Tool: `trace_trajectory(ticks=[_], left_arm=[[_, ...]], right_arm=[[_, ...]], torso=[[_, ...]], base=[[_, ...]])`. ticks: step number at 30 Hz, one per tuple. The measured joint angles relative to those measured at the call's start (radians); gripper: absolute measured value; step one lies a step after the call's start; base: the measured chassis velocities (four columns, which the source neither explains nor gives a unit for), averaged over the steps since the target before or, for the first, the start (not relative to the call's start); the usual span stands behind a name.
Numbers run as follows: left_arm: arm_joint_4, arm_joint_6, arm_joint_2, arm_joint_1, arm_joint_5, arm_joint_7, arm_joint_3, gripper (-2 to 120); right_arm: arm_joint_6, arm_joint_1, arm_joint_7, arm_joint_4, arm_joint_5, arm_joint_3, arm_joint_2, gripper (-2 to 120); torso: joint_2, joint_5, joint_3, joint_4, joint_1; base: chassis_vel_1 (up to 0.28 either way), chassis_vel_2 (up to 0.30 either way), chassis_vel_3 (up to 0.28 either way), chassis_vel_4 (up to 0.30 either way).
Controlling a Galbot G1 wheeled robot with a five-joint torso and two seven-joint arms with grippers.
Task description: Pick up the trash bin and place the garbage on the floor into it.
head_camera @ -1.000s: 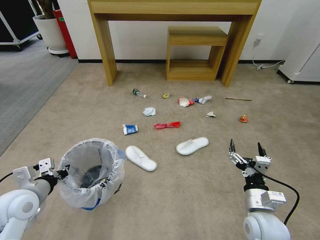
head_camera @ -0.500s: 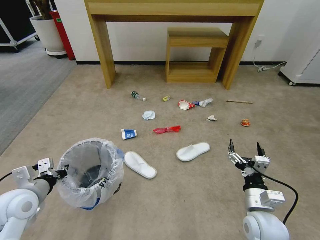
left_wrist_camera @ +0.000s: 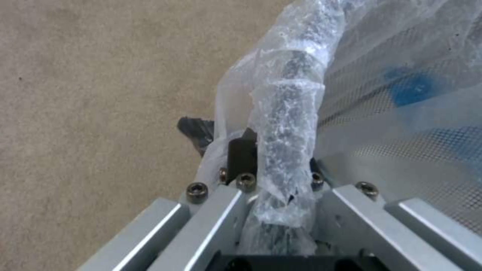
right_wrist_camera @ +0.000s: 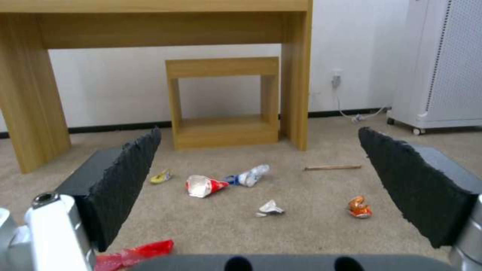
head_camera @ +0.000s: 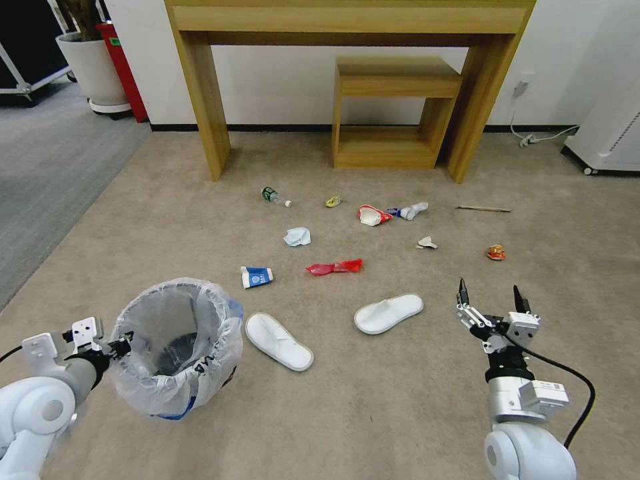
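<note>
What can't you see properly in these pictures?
- Bottom of the trash bin: head view, the plastic bag clouds what is inside.
- Left gripper fingers: left wrist view, wrapped by the bag at the bin's rim.
- Small yellow scrap: head view, too small to name.
- Red wrapper: right wrist view, partly behind the right gripper.
- Plant pot: head view, plant cut off by the top edge.
</note>
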Motion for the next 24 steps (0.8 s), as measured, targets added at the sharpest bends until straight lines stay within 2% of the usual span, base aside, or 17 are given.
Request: trace_trajectory(ticks=[24], left_arm=[[0.014, -0.004, 0.006, -0.011, 0.001, 0.002, 0.005, 1]], right_arm=[[-0.014, 0.004, 0.0, -0.002, -0.006, -0.001, 0.007, 100]], torso=[[0.0, 0.0, 0.0, 0.0001, 0.0]], base=[[-0.005, 0.007, 0.006, -0.004]])
